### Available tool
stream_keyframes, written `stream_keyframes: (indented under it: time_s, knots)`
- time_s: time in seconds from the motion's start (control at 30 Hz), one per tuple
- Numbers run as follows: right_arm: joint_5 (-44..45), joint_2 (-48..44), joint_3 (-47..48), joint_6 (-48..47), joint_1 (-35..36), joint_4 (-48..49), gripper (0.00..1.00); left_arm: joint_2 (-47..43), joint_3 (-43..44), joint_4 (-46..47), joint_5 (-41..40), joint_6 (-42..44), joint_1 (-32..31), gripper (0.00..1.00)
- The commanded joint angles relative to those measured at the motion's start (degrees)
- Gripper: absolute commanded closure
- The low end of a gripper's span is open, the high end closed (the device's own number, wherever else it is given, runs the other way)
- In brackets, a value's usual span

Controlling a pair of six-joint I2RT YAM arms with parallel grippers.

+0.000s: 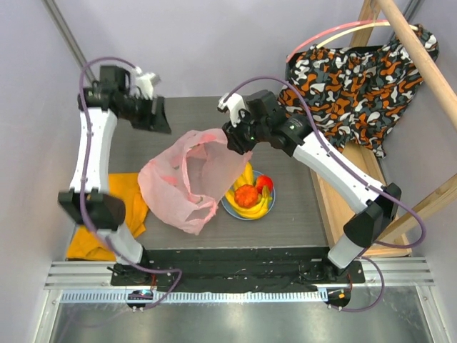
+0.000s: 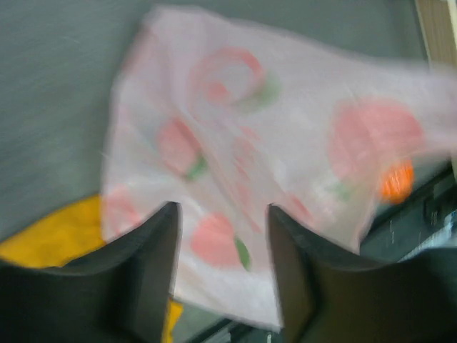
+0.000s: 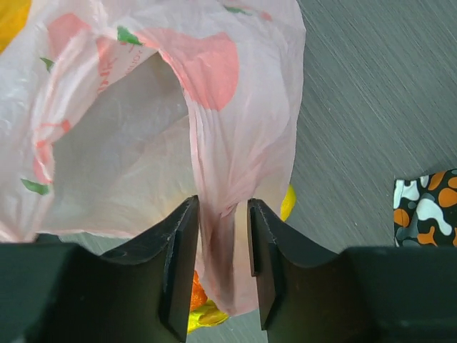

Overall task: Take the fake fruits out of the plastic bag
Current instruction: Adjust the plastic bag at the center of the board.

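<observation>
Fake fruits sit out of bag, piled on light-blue plate, centre-right of table: yellow banana bunch, orange ridged one, red one at far-right edge. Plastic bag just left of plate, pink, mouth open, far-right corner lifted and overlapping plate's left rim. Right gripper has jaws partly open around strip of bag, not yet pinched on it. Left gripper far left, clear of bag, jaws partly apart, nothing between them. Orange cloth near left. Patterned fabric far right.
</observation>
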Motion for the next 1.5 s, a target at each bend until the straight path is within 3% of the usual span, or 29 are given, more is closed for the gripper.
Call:
stream_keyframes:
  time_s: [0.0, 0.07, 0.17, 0.27, 0.4, 0.6, 0.63, 0.83, 1.03, 1.3, 1.47]
  knots:
    - [-0.5, -1.1, -0.6, 3.5, -1.8, 3.2, 0.59, -24.7, -25.2, 6.0, 4.6, 4.7, -15.8, 0.32]
    - [-2.1, 0.5, 2.2, 5.5, -3.8, 3.2, 0.63, -36.0, -34.0, 14.9, 3.6, 0.4, -20.3, 0.21]
    - [-4.1, 3.9, 5.7, 5.4, -4.2, 2.4, 0.72, -41.7, -43.7, 20.2, 0.3, -3.4, -30.4, 0.22]
    - [-5.1, 5.9, 7.4, 5.4, -4.3, 1.7, 0.80, -39.1, -46.7, 20.6, -0.5, -5.6, -38.3, 0.25]
    - [-6.4, 7.1, 7.7, 5.7, -4.5, 1.6, 0.87, -37.1, -49.8, 25.0, -4.5, -7.7, -42.3, 0.23]
    - [-9.6, 7.4, 9.2, 9.2, -5.9, 1.9, 0.98, -30.8, -47.6, 30.4, -10.5, -12.9, -49.8, 0.21]
    - [-10.0, 7.5, 9.3, 10.1, -6.1, 2.2, 0.99, -29.9, -47.1, 31.1, -14.4, -13.8, -50.6, 0.21]
    - [-12.0, 7.8, 9.4, 11.9, -7.6, 2.7, 0.99, -23.9, -44.1, 33.3, -18.1, -16.1, -55.3, 0.21]
    - [-13.1, 7.1, 9.3, 12.7, -8.6, 3.1, 0.99, -21.1, -44.7, 32.8, -29.5, -16.4, -56.6, 0.25]
    - [-13.3, 6.1, 8.5, 12.9, -9.0, 3.9, 0.99, -20.1, -49.0, 33.4, -21.7, -17.9, -56.6, 0.26]
    - [-13.2, 6.7, 8.5, 14.3, -9.6, 4.4, 0.99, -17.1, -47.4, 34.1, -19.4, -16.5, -56.6, 0.38]
